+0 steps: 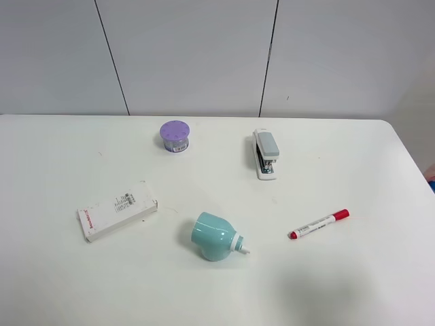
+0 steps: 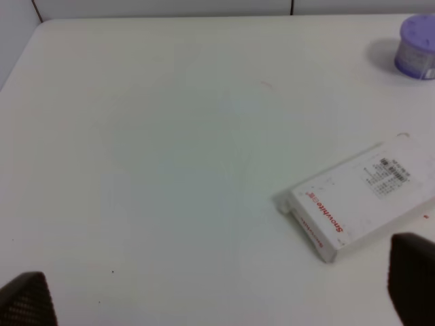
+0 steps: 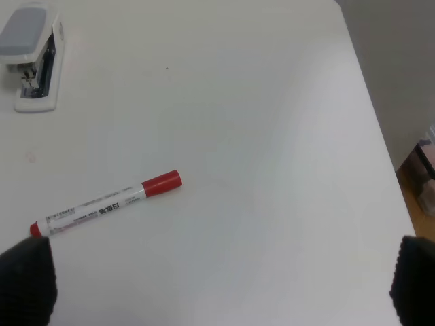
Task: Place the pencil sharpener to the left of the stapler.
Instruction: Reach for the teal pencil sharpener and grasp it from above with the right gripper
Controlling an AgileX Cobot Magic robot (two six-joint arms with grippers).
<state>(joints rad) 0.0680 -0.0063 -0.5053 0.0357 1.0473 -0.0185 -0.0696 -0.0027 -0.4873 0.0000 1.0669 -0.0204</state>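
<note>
On the table (image 1: 54, 285) the stapler (image 1: 266, 153) lay toward the back, a little right of the middle. The cylinder (image 1: 175, 136) stood left of it, well apart. The box (image 1: 117, 210) lay at the left, nearer the front. The sharpener (image 1: 216, 236) lay, as it seemed, on its side between the box and the marker (image 1: 319, 224), which lay in front of the stapler.

Toppled mint sharpener (image 1: 217, 235), white stapler (image 1: 266, 154) apart.
</note>
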